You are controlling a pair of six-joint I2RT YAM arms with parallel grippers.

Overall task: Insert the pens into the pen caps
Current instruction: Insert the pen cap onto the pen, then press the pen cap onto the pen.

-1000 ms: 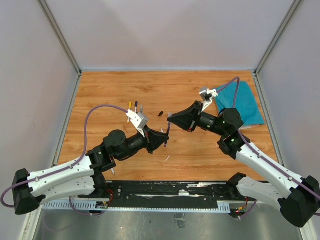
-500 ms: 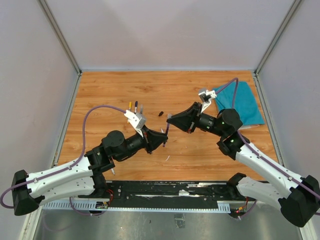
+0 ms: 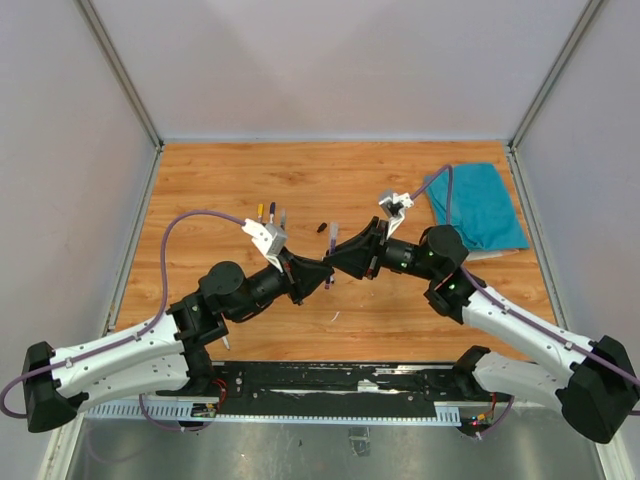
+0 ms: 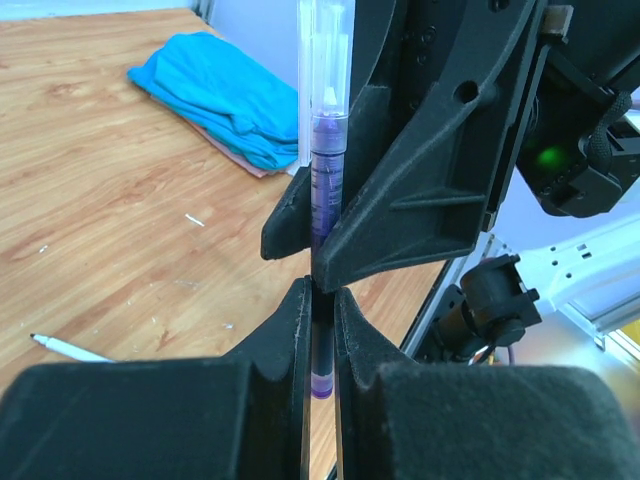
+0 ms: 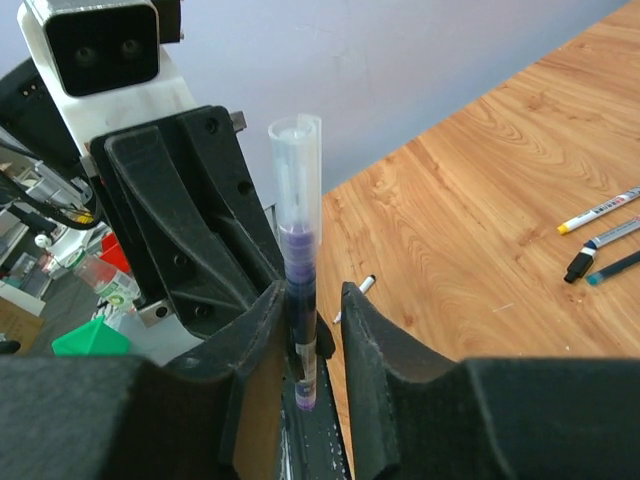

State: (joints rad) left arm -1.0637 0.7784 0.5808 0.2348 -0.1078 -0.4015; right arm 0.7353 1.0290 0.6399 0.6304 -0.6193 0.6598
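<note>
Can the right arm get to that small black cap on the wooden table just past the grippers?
Probably yes: the small black cap lies uncovered just beyond the right gripper, which stands loose around the clear-capped purple pen in the left gripper.

A purple pen (image 4: pixel 325 170) with a clear cap (image 4: pixel 322 60) on its upper end stands upright above the desk (image 3: pixel 220 180). Three more pens (image 5: pixel 598 212) lie side by side there.

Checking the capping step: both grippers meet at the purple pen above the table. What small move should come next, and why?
Probably the right gripper should open wider and back away. Its jaws stand apart with a gap beside the pen, the clear cap looks seated over the tip, and the left gripper is shut on the barrel.
</note>
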